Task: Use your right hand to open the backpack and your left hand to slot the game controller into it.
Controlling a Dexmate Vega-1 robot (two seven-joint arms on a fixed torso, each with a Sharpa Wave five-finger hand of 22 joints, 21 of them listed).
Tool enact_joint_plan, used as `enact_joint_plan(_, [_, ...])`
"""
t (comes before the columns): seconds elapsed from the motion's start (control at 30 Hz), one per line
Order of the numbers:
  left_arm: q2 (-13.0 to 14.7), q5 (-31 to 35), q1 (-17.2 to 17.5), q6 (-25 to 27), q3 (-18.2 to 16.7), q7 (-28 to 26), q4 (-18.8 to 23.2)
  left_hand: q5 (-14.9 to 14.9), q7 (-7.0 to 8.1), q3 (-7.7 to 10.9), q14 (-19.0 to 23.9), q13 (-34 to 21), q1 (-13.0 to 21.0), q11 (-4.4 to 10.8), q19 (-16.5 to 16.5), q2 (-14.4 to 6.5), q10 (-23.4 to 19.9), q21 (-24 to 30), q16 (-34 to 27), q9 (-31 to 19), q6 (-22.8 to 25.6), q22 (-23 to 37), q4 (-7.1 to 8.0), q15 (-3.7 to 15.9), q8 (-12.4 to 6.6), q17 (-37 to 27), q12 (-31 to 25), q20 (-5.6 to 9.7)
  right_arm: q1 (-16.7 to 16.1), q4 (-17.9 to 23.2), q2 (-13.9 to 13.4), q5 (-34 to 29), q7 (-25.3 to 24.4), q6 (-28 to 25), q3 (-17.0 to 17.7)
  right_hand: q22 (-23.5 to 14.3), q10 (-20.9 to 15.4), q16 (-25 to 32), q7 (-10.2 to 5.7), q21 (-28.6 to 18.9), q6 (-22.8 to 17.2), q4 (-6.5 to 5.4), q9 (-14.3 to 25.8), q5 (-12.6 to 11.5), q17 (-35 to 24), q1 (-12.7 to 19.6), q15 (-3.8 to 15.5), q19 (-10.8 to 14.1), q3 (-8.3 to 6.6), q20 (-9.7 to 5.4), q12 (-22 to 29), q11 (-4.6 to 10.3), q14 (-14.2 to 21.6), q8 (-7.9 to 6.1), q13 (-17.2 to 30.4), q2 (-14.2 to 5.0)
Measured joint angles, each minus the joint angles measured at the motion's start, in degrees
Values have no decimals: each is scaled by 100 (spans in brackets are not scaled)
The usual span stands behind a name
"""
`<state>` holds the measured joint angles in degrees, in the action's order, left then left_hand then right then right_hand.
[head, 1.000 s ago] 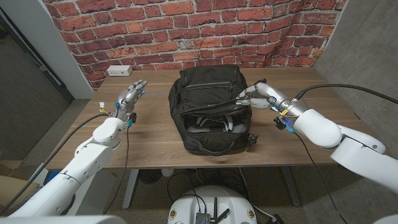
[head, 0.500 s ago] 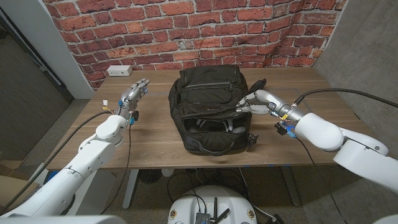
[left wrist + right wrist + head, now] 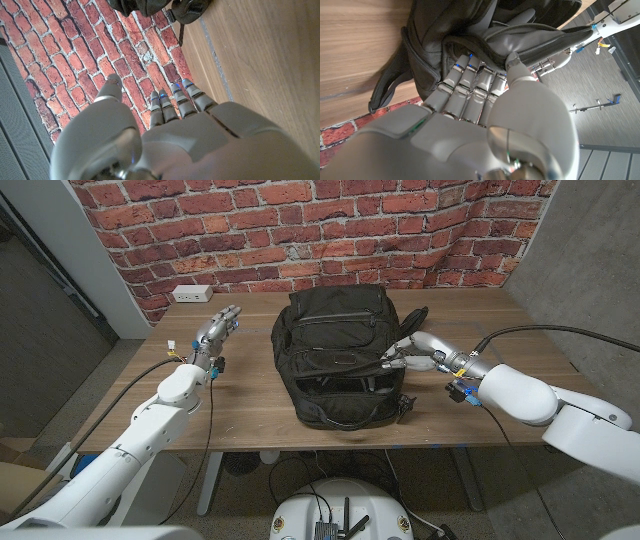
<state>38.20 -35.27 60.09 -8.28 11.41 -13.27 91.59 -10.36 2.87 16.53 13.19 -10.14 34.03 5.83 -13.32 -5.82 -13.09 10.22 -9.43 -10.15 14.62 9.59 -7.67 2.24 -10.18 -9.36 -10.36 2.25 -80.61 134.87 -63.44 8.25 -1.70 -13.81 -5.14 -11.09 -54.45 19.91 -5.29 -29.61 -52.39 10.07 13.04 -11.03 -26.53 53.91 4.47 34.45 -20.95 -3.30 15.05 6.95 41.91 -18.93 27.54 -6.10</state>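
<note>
The black backpack [image 3: 340,355] lies on the wooden table [image 3: 250,395], near the brick wall [image 3: 300,230] behind it. The right hand [image 3: 405,352] is at the backpack's right side, and its fingers [image 3: 470,75] grip the edge of the opened zipper flap. Something light shows inside the opening, but I cannot tell what it is. The left hand [image 3: 213,333] stands over the table, well to the left of the backpack, holding nothing, with fingers [image 3: 172,97] straight and slightly apart. A white power outlet [image 3: 192,293] sits by the wall, left of the backpack.

Backpack [image 3: 340,350] matt black cloth; table [image 3: 250,395] smooth wood
</note>
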Motion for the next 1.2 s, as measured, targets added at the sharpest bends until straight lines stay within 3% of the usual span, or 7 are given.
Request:
enact_joint_plan(0.6, [-66,3,-106,-79,72,-4,-140,0,0,49,0,0,-53,0,-1,-53,0,43,-33,0,0,1,0,0,0,0,-29,0,-46,-18,-222,61,199,36,55,64,1307,-181,-144,51,1072,-37,0,-128,-310,415,-170,-443,438,53,-450,0,-1233,428,-125,519])
enact_joint_plan(0.93, [-75,-13,-141,-109,88,-6,-189,0,0,80,0,0,-75,0,-1,-75,0,43,-33,0,0,1,-31,0,0,0,-29,0,-112,3,-394,119,414,42,222,96,2168,-446,-187,275,1720,-113,-25,-165,-255,391,-188,-814,611,64,-491,-52,-1941,641,-277,694])
enact_joint_plan(1.2, [-97,-22,-193,-141,112,35,-260,0,0,80,0,0,-106,0,-1,-106,0,43,-32,0,0,1,-31,0,0,0,-29,0,-174,-9,-480,192,592,40,434,97,2419,-582,-200,444,1962,-153,-53,-182,-130,278,-219,-1044,704,148,-492,-122,-2210,707,-397,805])
